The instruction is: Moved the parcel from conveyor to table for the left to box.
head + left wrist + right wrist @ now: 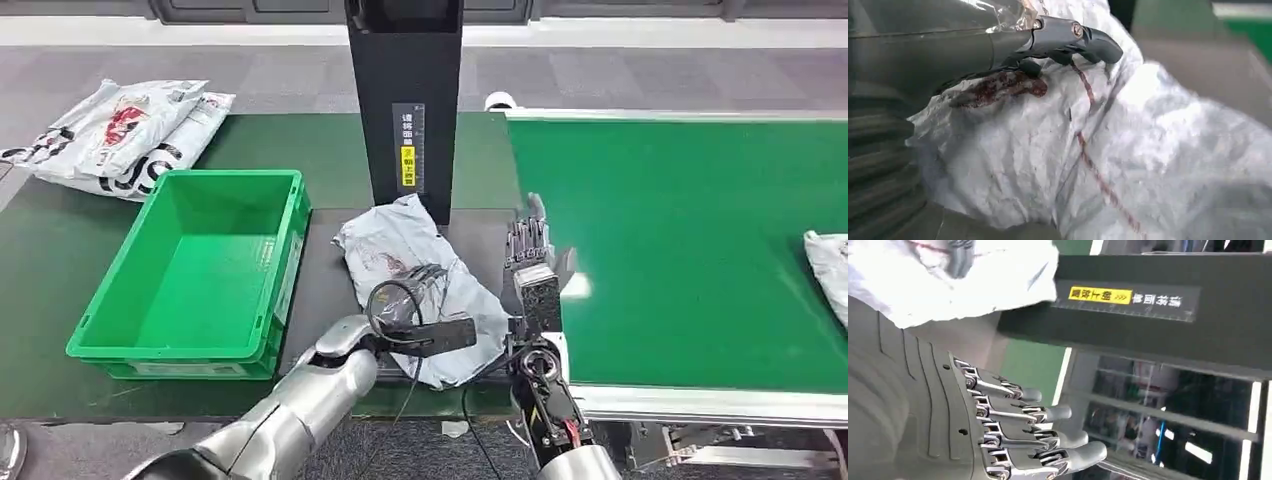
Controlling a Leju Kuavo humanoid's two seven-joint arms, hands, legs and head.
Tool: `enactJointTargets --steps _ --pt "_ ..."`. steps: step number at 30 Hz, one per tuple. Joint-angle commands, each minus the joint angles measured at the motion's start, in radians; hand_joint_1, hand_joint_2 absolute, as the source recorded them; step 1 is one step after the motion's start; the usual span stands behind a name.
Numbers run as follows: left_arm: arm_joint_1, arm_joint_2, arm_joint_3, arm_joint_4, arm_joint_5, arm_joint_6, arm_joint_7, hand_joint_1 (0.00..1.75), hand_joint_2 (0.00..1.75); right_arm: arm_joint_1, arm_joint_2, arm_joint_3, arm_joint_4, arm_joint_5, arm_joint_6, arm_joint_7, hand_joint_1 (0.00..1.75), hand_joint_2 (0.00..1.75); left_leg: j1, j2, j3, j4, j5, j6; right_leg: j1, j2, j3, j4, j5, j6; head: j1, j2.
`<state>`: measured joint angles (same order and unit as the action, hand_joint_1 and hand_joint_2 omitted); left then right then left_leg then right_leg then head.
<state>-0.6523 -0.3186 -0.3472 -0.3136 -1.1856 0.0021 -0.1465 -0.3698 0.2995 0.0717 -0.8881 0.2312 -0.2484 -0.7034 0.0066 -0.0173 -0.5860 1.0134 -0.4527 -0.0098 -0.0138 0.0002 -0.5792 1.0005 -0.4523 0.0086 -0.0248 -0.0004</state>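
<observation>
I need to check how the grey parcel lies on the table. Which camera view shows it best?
The head view: it shows the whole grey parcel crumpled on the table beside the green crate, the left robot hand on it. The left wrist view is a blurred close-up of its wrinkled surface; the right wrist view catches one corner.

Head view looks down from high; wrist views sit close, sharing the parcel (420,290) with it.
</observation>
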Motion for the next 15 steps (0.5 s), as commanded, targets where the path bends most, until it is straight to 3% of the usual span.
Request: enactJointTargets --steps 1,12,15 --pt "0.019 0.041 -0.101 0.104 -0.012 -0.038 0.008 1.75 1.75 0.000 -0.039 0.014 -0.004 0.007 0.014 0.008 0.00 0.00 -0.001 0.004 0.005 -0.004 0.001 0.000 0.000 0.002 0.003 -0.003 0.002 -0.001 0.000 0.000" --pt "0.019 0.041 -0.100 0.104 -0.012 -0.039 0.008 1.75 1.75 -0.002 -0.039 0.014 -0.005 0.007 0.014 0.007 0.00 0.00 -0.001 0.005 0.007 -0.004 0.000 -0.001 0.000 0.004 0.005 -0.003 0.002 -0.001 0.000 0.000" --pt "0.006 0.034 -0.060 0.089 0.011 0.103 -0.008 1.75 1.75 0.010 -0.039 0.014 -0.005 0.030 0.001 0.016 0.00 0.00 0.000 0.005 0.007 -0.004 0.000 -0.001 0.000 0.004 0.005 -0.004 0.002 -0.001 0.000 0.000"
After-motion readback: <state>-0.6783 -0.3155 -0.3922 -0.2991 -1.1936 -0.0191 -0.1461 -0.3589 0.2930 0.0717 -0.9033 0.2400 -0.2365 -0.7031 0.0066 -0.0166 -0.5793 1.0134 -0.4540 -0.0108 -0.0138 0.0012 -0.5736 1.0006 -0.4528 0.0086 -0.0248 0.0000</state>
